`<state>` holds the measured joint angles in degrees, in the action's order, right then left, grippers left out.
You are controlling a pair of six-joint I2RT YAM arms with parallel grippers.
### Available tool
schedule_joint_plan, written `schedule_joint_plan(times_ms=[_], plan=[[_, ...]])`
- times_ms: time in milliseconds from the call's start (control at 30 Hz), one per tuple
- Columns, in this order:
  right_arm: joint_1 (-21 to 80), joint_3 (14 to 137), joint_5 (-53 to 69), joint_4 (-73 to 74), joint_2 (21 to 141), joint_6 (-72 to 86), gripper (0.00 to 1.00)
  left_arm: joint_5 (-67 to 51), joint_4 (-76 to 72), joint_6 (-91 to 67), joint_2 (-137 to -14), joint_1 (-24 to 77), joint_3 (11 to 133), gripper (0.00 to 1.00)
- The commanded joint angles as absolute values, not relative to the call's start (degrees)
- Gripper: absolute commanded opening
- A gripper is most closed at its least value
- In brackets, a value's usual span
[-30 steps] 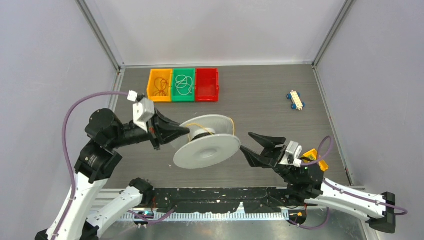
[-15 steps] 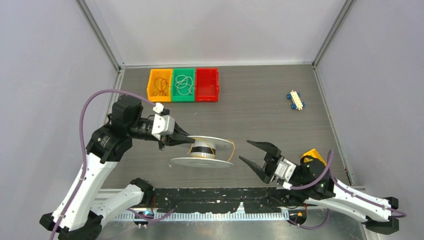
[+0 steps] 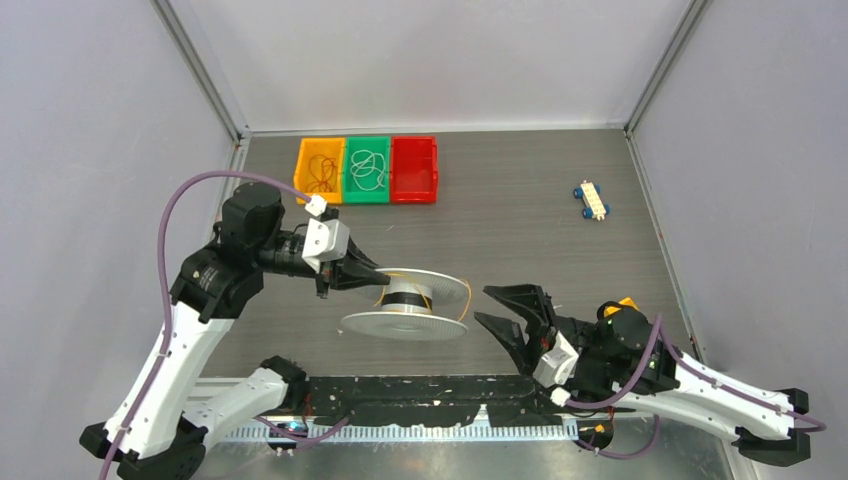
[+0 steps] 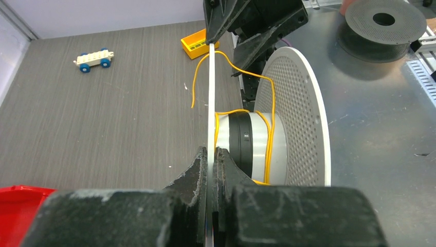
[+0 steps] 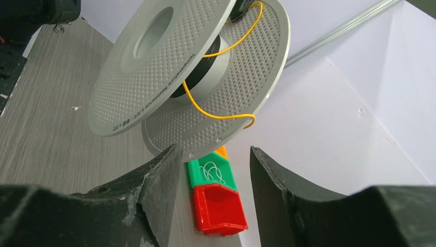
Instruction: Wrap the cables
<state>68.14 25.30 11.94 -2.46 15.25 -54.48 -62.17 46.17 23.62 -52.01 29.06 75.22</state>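
The right pincer (image 3: 483, 305) is gaping open, holding nothing, just beside the spool (image 3: 405, 323). The left pincer (image 3: 376, 278) is pinching the rim of the spool's upper disc. The yellow wire (image 4: 271, 105) is looping loosely round the hub, its turns partly hidden between the discs and one end dangling free. Farther back, three bins (image 3: 367, 170) are sitting together on the surface (image 3: 520, 220).

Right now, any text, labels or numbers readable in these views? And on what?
"temperature Resistance": small print along the flange of the grey spool, right wrist view. The reading is tentative, and the rest of that line is too small to read.
Small white mark on the black hub band, left wrist view: too small to read.
Bins and toy car: no text visible.
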Motion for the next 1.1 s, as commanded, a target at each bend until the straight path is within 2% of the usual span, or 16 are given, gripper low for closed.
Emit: schedule_joint_plan(times_ms=[0, 467, 733, 1067], plan=[[68.54, 26.51, 13.31, -3.67, 15.74, -60.76, 0.56, -64.62, 42.88, 21.35, -51.88, 28.5, 77.39, 0.0], [68.69, 27.75, 10.36, -7.64, 20.92, -71.06, 0.57, -64.11, 43.82, 18.72, -53.7, 28.39, 79.06, 0.0], [68.82, 26.55, 7.71, -10.26, 19.86, -72.9, 0.57, -63.14, 44.48, 18.75, -54.37, 28.37, 79.44, 0.0], [69.4, 27.86, 10.86, -7.34, 20.56, -74.6, 0.57, -62.69, 45.66, 17.06, -56.69, 28.4, 82.03, 0.0]])
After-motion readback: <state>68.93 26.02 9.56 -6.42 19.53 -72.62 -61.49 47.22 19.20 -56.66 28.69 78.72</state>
